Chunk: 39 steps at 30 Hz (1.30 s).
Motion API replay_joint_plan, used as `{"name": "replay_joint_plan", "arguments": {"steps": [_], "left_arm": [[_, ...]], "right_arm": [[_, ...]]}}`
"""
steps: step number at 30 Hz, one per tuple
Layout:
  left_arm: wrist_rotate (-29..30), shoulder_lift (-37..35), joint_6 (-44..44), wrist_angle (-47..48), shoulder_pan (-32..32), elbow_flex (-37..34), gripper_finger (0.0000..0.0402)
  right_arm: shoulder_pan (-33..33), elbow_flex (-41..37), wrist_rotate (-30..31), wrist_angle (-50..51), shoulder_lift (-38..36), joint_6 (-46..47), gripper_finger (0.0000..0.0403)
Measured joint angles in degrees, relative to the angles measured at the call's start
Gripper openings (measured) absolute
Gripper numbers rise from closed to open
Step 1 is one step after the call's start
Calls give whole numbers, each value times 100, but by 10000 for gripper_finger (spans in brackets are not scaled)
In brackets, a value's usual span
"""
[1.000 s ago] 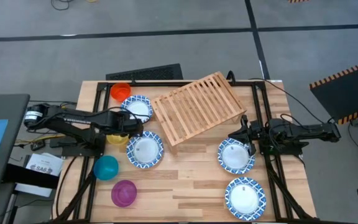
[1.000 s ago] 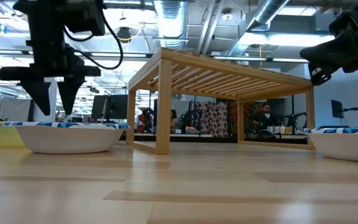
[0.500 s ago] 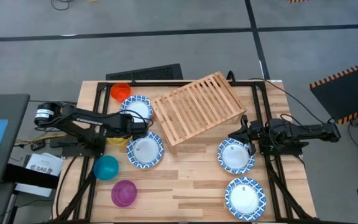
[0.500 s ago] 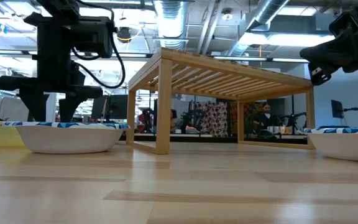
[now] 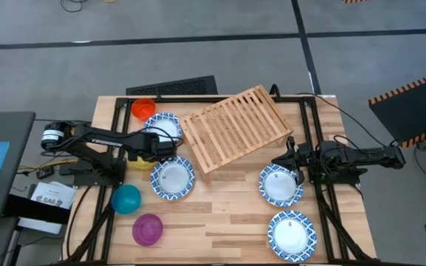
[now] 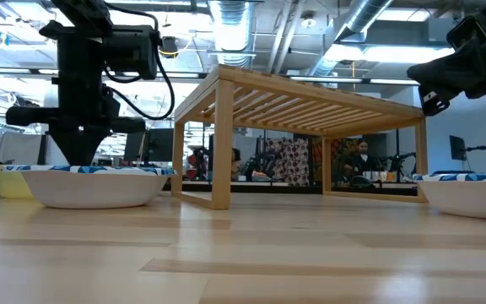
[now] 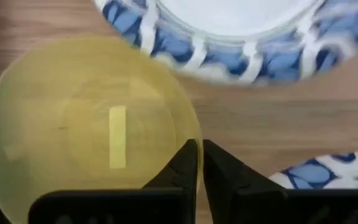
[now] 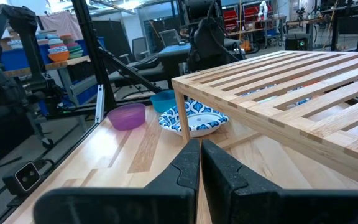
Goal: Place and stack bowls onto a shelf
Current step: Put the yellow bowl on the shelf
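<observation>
1. Left gripper (image 7: pixel 196 163) low over the rim of the yellow bowl (image 7: pixel 86 127), jaws pinched nearly together on that rim, by the look of it.
2. Yellow bowl sits on the counter (image 5: pixel 220 214) beside two patterned bowls, left of the shelf (image 5: pixel 235 127).
3. Advice: lift straight up and check the rim stays gripped before swinging to the shelf.
4. Versus a second ago: left jaws were wide, now closed; arm has come lower.
5. Right gripper (image 8: pixel 200 163) parked by the shelf, jaws narrow and holding nothing.
</observation>
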State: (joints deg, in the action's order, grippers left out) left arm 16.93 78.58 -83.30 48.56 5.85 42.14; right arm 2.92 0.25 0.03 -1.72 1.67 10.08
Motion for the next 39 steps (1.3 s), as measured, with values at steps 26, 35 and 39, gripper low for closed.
{"name": "replay_joint_plan", "arguments": {"steps": [26, 35, 39], "left_arm": [[-1052, -1801, 1563, 1613, -800, 2865, 0], [-1008, 716, 4788, 2697, -602, 6415, 0], [-628, 1902, 6369, 3190, -474, 7779, 0]], "right_arm": [[-1, 0, 0, 3, -2, 0, 44], [-1, 0, 0, 2, -2, 0, 44], [0, 0, 0, 2, -2, -1, 44]]}}
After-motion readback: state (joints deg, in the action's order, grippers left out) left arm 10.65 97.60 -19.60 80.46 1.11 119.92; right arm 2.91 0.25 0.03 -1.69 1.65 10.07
